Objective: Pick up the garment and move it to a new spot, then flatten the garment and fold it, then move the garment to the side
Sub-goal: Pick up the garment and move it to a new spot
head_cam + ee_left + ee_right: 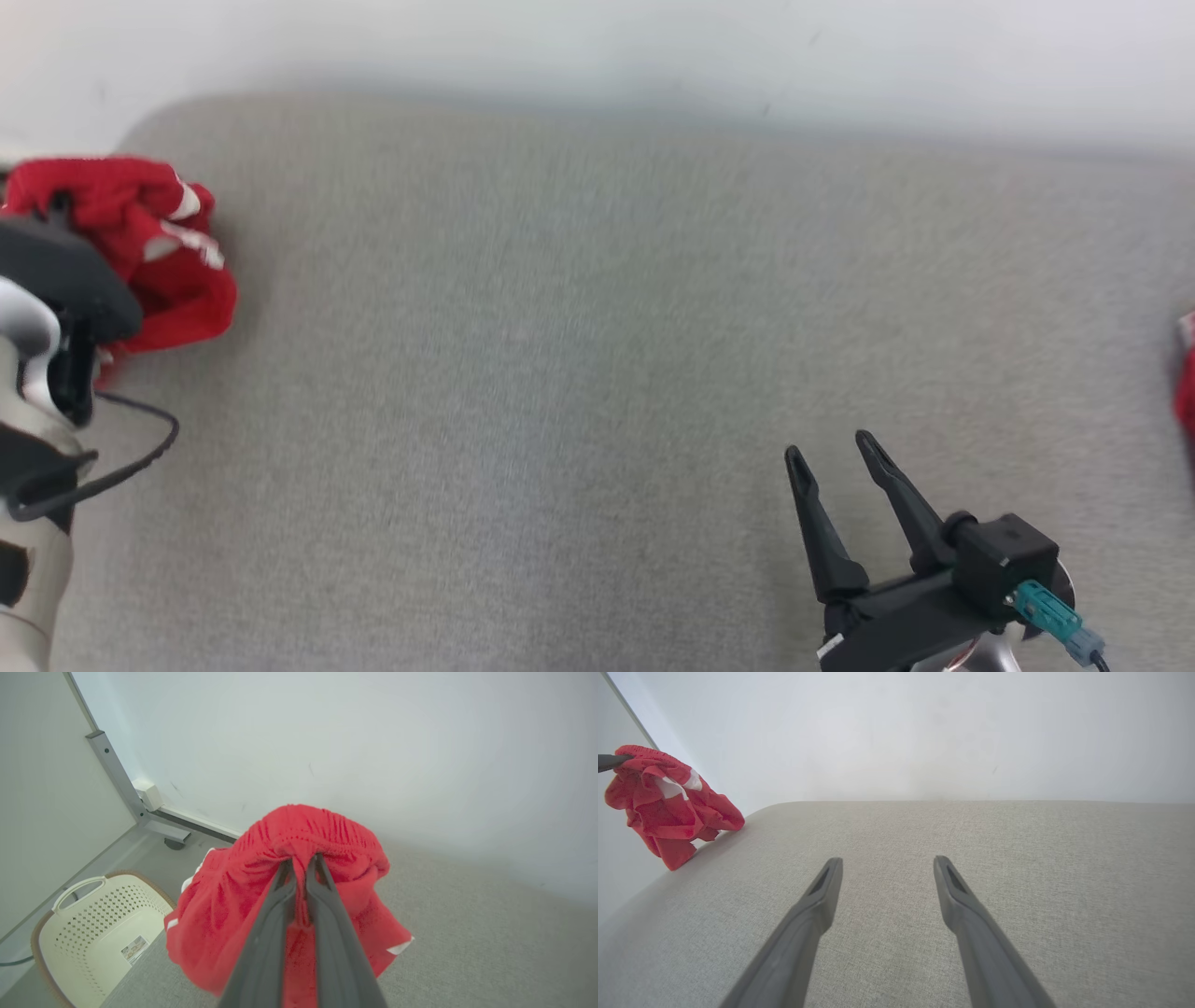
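The garment [163,257] is a crumpled red piece with white trim, hanging bunched at the far left edge of the grey cushioned surface [579,373]. My left gripper [301,858] is shut on the garment [299,877] at its gathered waistband, and the cloth droops below the fingers. From the right wrist view the garment [668,802] hangs lifted at the surface's left corner. My right gripper [826,450] hovers open over the lower right of the surface, nothing between its fingers [826,882].
A cream perforated laundry basket [93,924] stands on the floor below the surface's left edge, beside a metal frame post [121,779]. A white wall runs behind the surface. Another red item [1186,383] peeks in at the right edge.
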{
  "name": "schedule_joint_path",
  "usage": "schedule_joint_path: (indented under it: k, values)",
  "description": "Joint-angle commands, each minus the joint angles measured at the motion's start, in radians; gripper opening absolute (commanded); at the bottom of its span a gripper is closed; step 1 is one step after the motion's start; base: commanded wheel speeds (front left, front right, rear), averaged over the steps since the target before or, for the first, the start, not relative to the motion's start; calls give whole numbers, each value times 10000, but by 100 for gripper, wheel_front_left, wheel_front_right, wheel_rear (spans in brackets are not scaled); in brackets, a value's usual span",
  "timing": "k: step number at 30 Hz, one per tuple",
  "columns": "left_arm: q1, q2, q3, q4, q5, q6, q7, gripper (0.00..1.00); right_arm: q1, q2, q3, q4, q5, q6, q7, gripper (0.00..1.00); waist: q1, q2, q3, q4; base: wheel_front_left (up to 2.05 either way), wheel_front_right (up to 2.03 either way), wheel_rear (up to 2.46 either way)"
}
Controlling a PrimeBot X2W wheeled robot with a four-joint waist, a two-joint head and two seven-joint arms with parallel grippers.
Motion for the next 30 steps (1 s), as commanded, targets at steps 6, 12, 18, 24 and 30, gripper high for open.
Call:
schedule_joint_path:
  k: [6, 12, 18, 24, 30]
  values:
    - [-253, -290, -238, -1019, 86, -35, 34, 0, 328, 19, -437, 809, 542, -22, -613, 100, 2, 0, -2411, -1208, 0, 0, 0]
    - [87, -1068, -262, -2466, -206, -78, -188, 0, 557, 17, -898, 957, 409, -21, -689, 100, 2, 0, -2657, -1698, 0, 0, 0]
    - [1155, -1833, -368, -4913, -531, 174, -30, 0, 504, 14, -940, 703, 182, -22, -449, 100, 2, 0, -2687, -2875, 0, 0, 0]
    - [2647, -2176, -696, -7594, -699, 637, 625, 0, 482, 14, -846, 392, 9, -22, -147, 100, 2, 0, -2368, -4150, 0, 0, 0]
    - [4405, -2503, -1088, -9210, -1016, 1021, 1149, 0, 515, 14, -818, 170, 3, -21, -9, 100, 2, 0, -2040, -5119, 0, 0, 0]
